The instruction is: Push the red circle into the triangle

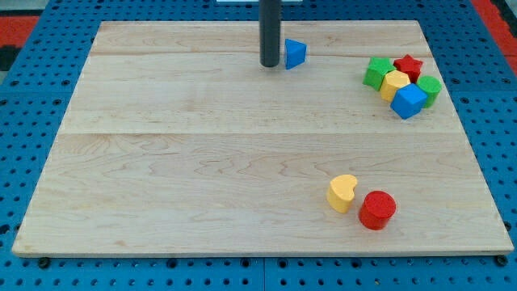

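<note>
Red circle, a short red cylindrical block (377, 209), lies at the near right of the light wooden board (202, 162), touching or just beside a yellow heart-shaped block (342, 192) on its left. Our dark rod ends in my tip (270, 64), which rests at the far edge of the board, near the middle, immediately left of the blue triangular block (295, 53); whether tip and triangle touch cannot be told. We carry no jaws, so nothing opens or closes and nothing is held: the tip can only push. The relation that governs the coming move is this: the red circle lies well apart from my tip, toward the near side and to the right, while the blue triangle, the target, sits right beside the tip at the far side. We judge that the tip must first travel to the near-right side of the red circle, placing the circle between tip and triangle, and then push toward the far left. The yellow heart stands close to that line and may be dragged along or deflect the circle. A cluster at the far right, comprising a green block (375, 72), a red star block (409, 65), a yellow block (395, 84), a blue cube (409, 101) and a second green block (429, 87), stands clear of the route.
</note>
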### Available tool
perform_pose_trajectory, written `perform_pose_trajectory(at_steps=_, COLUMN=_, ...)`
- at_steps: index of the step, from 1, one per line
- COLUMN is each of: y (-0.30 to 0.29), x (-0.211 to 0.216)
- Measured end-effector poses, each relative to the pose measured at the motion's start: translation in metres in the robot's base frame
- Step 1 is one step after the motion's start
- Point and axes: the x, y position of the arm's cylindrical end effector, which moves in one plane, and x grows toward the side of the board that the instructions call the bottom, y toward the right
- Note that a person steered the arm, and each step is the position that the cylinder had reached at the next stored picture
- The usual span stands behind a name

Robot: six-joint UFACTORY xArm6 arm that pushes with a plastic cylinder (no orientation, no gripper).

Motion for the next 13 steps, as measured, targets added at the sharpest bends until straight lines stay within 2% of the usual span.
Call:
perform_pose_trajectory(at_steps=3, y=0.079, x=0.031)
perform_pose_trajectory(at_steps=4, y=0.089, x=0.039)
perform_pose_trajectory(at_steps=6, y=0.08, x=0.081)
perform_pose_trajectory(at_steps=8, y=0.16, x=0.135)
perform_pose_trajectory(at_steps=10, y=0.191, x=0.235)
perform_pose_trajectory(at_steps=11, y=0.186, x=0.276)
perform_pose_trajectory(at_steps=12, y=0.133, x=0.296)
perform_pose_trajectory(at_steps=13, y=0.091, x=0.289)
